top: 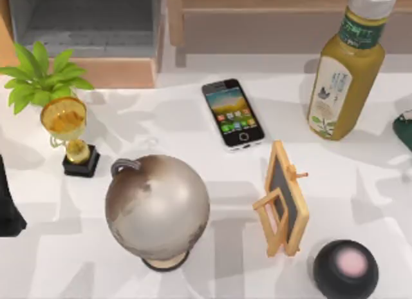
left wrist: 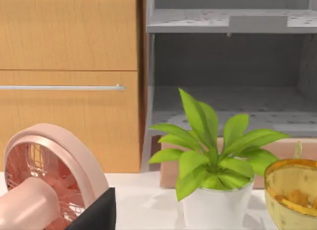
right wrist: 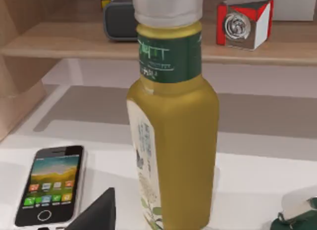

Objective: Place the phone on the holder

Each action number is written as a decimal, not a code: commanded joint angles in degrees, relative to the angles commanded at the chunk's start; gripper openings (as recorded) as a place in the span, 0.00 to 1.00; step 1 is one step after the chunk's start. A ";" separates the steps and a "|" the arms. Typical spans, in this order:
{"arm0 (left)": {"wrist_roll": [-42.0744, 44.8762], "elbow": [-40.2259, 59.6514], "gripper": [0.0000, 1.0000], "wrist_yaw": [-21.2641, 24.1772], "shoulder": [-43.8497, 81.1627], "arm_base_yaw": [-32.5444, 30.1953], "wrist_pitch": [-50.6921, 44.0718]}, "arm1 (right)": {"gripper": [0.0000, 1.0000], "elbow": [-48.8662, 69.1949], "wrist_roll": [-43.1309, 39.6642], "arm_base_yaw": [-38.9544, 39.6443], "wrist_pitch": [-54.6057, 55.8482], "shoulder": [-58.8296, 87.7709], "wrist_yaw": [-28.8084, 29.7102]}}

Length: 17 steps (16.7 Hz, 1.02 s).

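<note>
Right wrist view. Bottle [right wrist: 171, 126] stands upright on the white table [right wrist: 257, 185]: yellow-green body, dark green neck band, grey cap, white label with plant drawing. Phone [right wrist: 51, 191] lies flat, face up, beside the bottle but apart from it (screen lit, app icons and round home button visible). A dark pointed part [right wrist: 96, 215] sits at the lower edge between them; what it is cannot be told. Behind, a wooden shelf [right wrist: 64, 44] carries a grey speaker [right wrist: 119, 19] and a red-and-white cube [right wrist: 245, 22].
</note>
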 joint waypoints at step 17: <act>0.00 0.00 1.00 0.00 0.00 0.00 0.00 | 1.00 96.55 9.90 21.78 -57.96 113.07 0.72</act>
